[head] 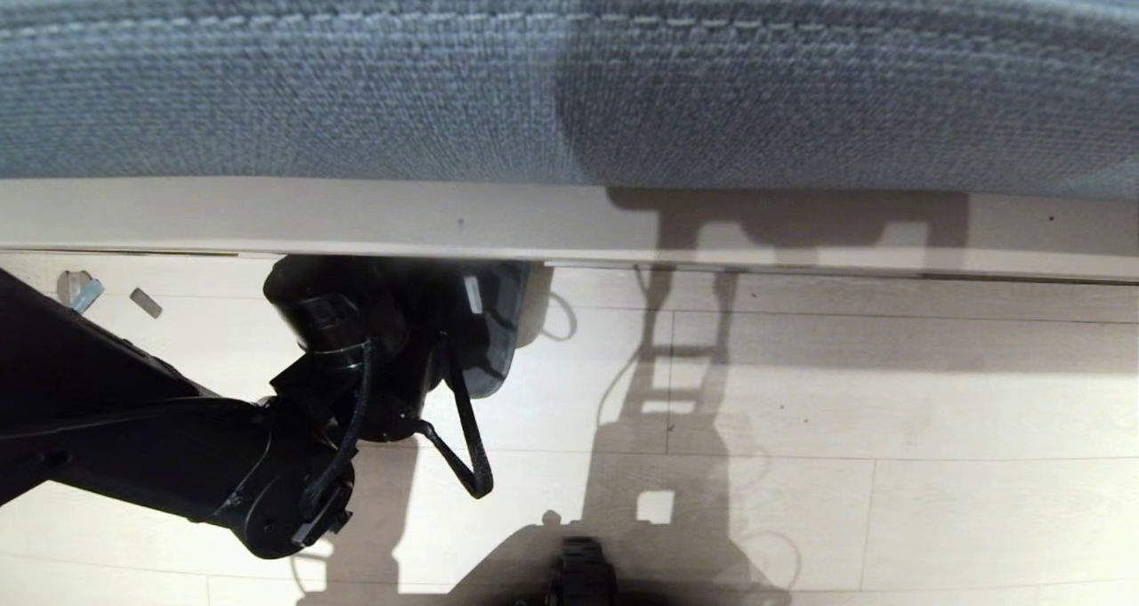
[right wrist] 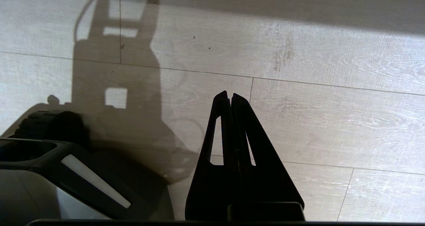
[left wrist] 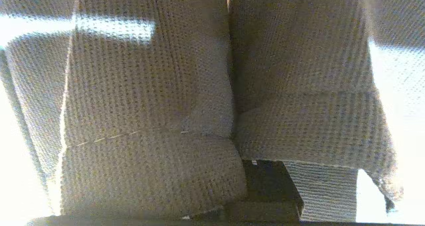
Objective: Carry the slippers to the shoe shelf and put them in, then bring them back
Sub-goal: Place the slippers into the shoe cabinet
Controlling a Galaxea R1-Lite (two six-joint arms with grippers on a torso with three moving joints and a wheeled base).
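Pale plank floor (head: 890, 392), blue cushion (head: 569, 72) above: slippers (left wrist: 149, 119) entering the shoe shelf.
Left pincer (left wrist: 262, 186) pinches both slippers; next, release inside. Right pincer (right wrist: 229, 98) pressed together, idle.

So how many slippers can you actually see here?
2, both in the left wrist view: one slipper beside the other slipper, touching, pressed close to the camera. The head view shows neither.
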